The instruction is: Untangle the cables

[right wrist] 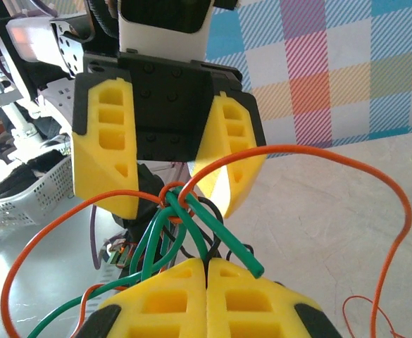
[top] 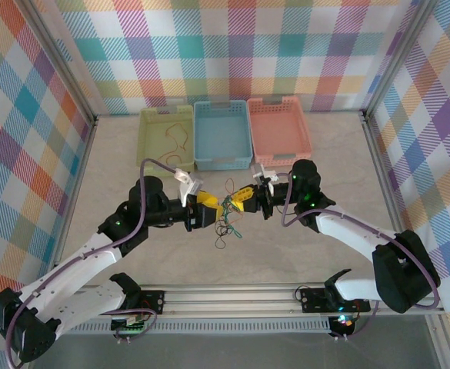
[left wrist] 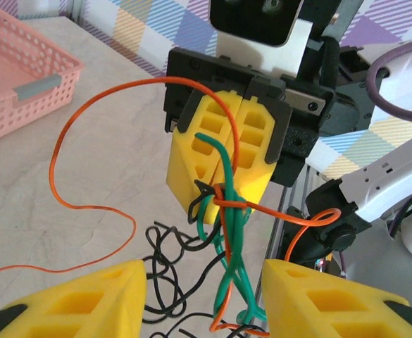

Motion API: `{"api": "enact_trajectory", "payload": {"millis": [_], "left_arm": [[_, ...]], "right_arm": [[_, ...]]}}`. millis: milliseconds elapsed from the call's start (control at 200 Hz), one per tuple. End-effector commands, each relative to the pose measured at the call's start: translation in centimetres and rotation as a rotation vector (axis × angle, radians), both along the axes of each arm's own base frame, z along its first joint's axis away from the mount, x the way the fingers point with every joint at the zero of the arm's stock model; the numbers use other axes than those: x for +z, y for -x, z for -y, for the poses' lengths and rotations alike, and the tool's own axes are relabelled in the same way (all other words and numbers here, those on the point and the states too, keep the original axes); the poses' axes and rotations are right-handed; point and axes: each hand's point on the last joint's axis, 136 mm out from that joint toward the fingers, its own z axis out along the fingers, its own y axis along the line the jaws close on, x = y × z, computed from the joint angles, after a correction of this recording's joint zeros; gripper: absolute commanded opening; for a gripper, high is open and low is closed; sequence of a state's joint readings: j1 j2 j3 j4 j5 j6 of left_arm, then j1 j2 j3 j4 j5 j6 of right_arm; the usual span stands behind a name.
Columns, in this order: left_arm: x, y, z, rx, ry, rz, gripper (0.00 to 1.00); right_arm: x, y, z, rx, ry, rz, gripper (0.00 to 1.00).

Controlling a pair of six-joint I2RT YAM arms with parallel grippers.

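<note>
cables [left wrist: 228, 246] hang knotted between the wide left claw [right wrist: 170, 201] and the right claw [left wrist: 223, 190] clamped on them.

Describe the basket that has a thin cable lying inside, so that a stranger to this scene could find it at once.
At the far edge of the table stand three baskets in a row. The pale yellow-green basket is the left one, beside the blue basket. Unlike the blue and pink ones, it has a thin orange cable curled inside.

Bright, even light; soft shadows.
</note>
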State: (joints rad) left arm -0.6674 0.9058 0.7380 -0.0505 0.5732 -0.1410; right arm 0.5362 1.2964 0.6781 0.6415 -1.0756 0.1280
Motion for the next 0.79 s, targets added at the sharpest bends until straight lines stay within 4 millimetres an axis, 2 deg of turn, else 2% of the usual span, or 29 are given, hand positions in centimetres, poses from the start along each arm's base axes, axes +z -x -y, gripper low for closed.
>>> {"api": "enact_trajectory", "payload": {"millis": [0, 375, 455, 675, 790], "left_arm": [[1.7, 0.5, 0.9, -0.058, 0.026, 0.053, 0.47], [2.4, 0.3, 2.0, -0.113, 0.04, 0.059, 0.35], [2.2, 0.3, 2.0, -0.114, 0.03, 0.058, 0.28], [1.9, 0.6, 1.7, -0.11, 0.032, 0.051, 0.0], [1.5, 0.7, 1.3, -0.089, 0.031, 0.04, 0.0]], "right_arm": [[1.5, 0.7, 0.2, 0.038, -0.024, 0.029, 0.0], [1.2, 0.7, 0.2, 0.047, -0.02, 0.022, 0.0], [1.2, 0.7, 0.2, 0.048, -0.02, 0.025, 0.0], [1.4, 0.3, 0.2, 0.011, -0.019, 0.027, 0.0], [1.1, -0.7, 0.3, -0.063, -0.002, 0.011, 0.0]]}}
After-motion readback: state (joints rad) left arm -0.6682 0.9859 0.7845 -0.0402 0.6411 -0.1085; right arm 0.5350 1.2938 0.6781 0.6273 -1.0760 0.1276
